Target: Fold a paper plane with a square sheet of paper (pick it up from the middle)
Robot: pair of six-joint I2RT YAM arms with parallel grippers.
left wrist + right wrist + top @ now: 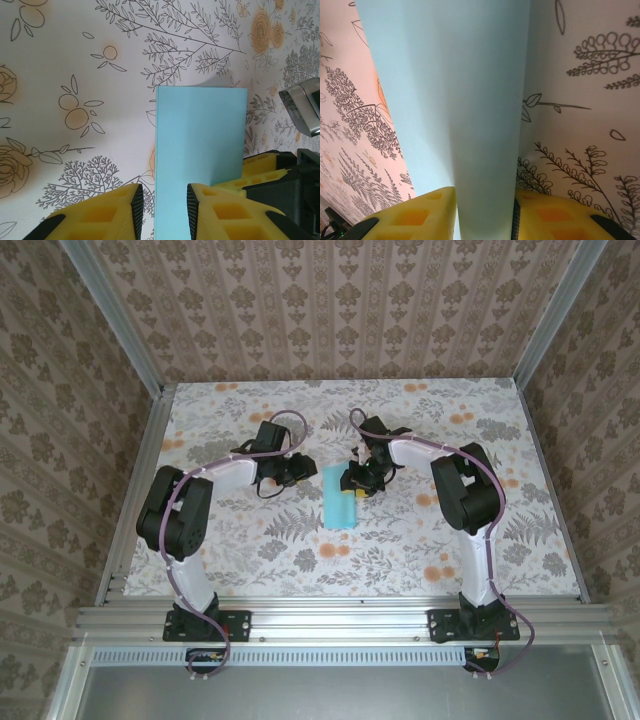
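Patterned walls (340, 310) on three sides; within them a floral-print table (250, 550); bolted at its near edge, left arm (185, 510) and right arm (470, 495), both bent inward toward the middle.

Between the arms, near mid-table, the sheet (338, 502); turquoise, doubled over into a narrow rectangle, long sides running away from the bases; lies on the print, its far short edge lifted a little off the table in the left wrist view.

At the sheet's left long edge, the left gripper (298, 472); hovers just left of the paper; seen from its own wrist, straddles a strip along that edge, jaws parted by a clear gap, yellow fingers (100, 217) one off the sheet and one over it; the pads don't press the paper.

At the opposite long edge, the right gripper (358, 480); lower; from its own wrist, jaws likewise apart, a band of sheet filling the gap between them; pinching nothing that can be made out.

Beside the sheet's right edge in the left wrist view, one yellow finger of the right gripper.
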